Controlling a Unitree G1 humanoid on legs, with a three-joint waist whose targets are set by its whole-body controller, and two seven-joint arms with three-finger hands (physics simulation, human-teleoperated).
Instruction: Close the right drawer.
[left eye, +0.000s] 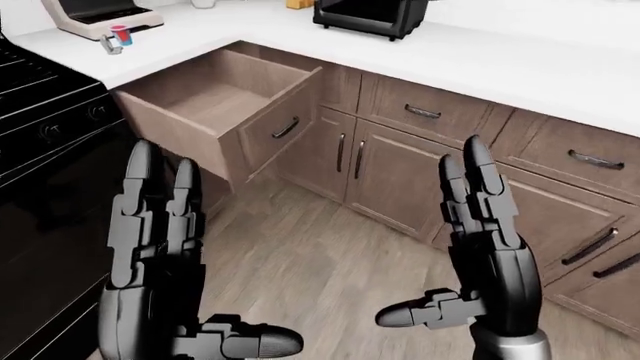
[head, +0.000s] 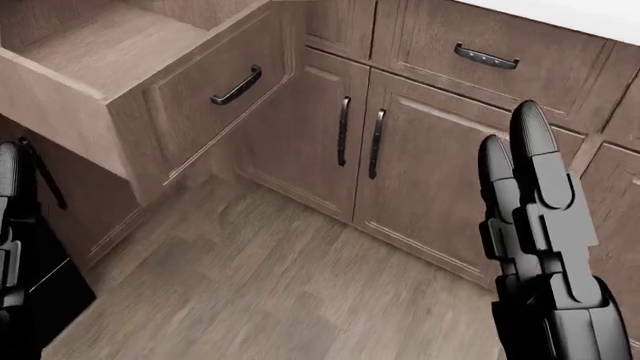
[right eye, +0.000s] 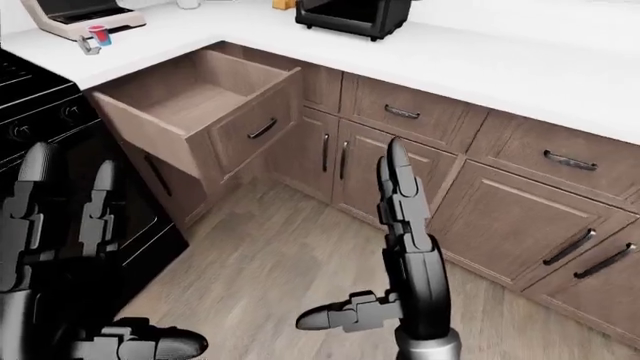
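The white tabletop (left eye: 480, 60) is running across the top of the left-eye view, carrying a black appliance (left eye: 370, 16) and, near the top left corner, a pale machine (left eye: 95, 15) with a small red-capped thing (left eye: 120, 34) beside it. A black stove (left eye: 40, 112) is filling the left edge, and the wood floor (left eye: 320, 262) is lying below the cabinet doors (left eye: 385, 176). The right drawer (left eye: 225, 105) is standing pulled well out at upper left, just beside the stove, its inside bare and its handle (left eye: 285, 128) facing lower right. The left hand (left eye: 160, 247) and the right hand (left eye: 490, 240) are both hovering well apart from the drawer, fingers straight and spread, holding nothing. I judge the main risk to be a push landing off-centre or on the handle, skewing the drawer on its runners, or the left hand knocking the stove on the way in. The head view is giving the handle and drawer front in closer detail but is cutting off the tabletop and nearly all of the left hand; the eye views are showing much more of both hands.
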